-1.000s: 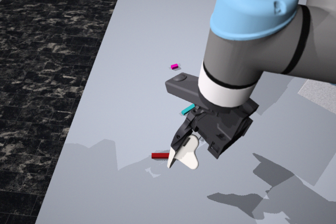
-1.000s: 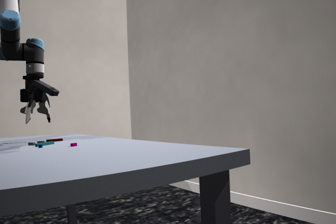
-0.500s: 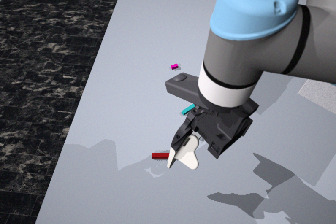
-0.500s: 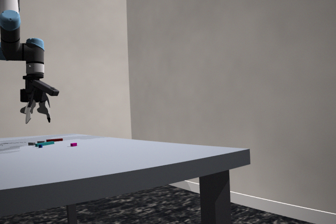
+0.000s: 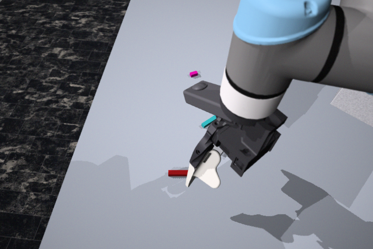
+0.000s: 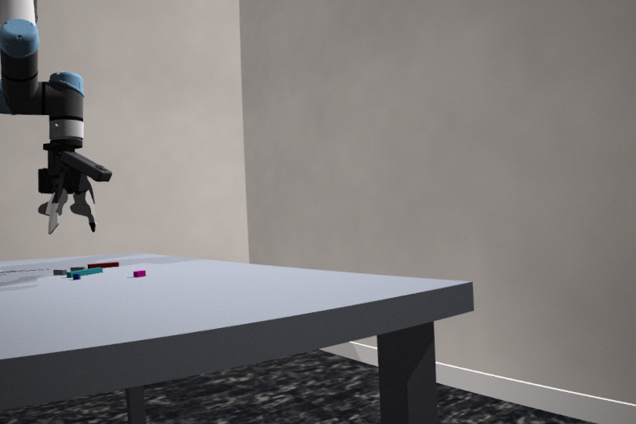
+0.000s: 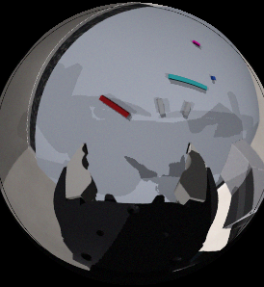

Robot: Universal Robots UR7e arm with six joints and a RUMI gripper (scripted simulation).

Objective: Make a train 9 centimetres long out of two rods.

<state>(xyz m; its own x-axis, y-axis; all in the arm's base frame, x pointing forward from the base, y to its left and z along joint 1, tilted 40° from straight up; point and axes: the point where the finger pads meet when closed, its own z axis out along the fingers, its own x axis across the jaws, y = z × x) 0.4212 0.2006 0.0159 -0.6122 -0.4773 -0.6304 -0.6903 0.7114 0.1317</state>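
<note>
Gripper [image 6: 70,226] hangs open above six rods: two grey [image 7: 160,107], four single colours.

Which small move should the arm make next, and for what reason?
Probably lower the open, empty gripper toward the red rod. Red and the magenta rod make nine, they lie far apart, and the jaws hang high above the table.
</note>
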